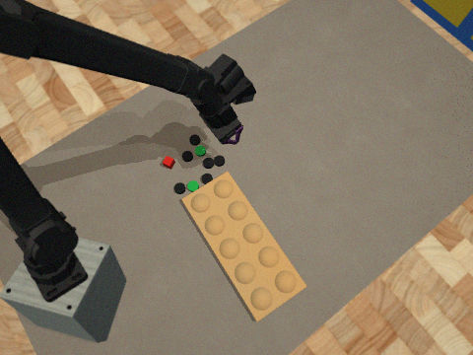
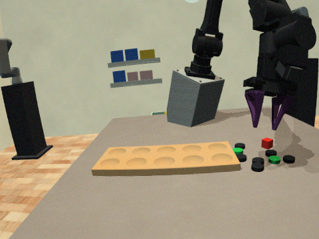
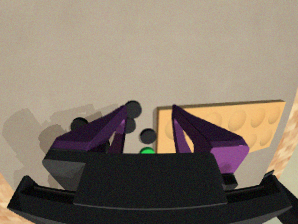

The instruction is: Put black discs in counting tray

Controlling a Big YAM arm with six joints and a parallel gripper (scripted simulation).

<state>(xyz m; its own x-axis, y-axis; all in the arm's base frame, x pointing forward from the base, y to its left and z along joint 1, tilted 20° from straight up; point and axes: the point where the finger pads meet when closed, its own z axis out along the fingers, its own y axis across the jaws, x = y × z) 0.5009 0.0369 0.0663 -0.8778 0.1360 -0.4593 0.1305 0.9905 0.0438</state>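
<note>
The tan counting tray (image 1: 234,229) (image 2: 166,172) (image 3: 225,107) lies flat with its pockets empty. Several black discs lie loose off its near-arm end. One black disc (image 1: 207,178) (image 2: 241,158) (image 3: 147,135) is right by the tray's end edge. Two black discs, one (image 1: 208,163) (image 2: 258,161) (image 3: 129,125) beside the other (image 1: 219,161) (image 2: 257,166) (image 3: 133,109), lie close together. Other black discs (image 1: 195,140) (image 1: 187,156) (image 1: 179,188) lie farther out. My gripper (image 2: 264,128) (image 3: 149,110) is partly open, empty, pointing down above the table near the discs.
A green disc (image 1: 193,185) (image 2: 238,151) lies between two black discs near the tray corner. Another green disc (image 1: 200,151) (image 2: 274,159) lies among the farther black ones. A red cube (image 1: 168,162) (image 2: 267,143) stands beyond them. The grey arm base block (image 1: 101,291) (image 2: 186,99) stands behind the tray.
</note>
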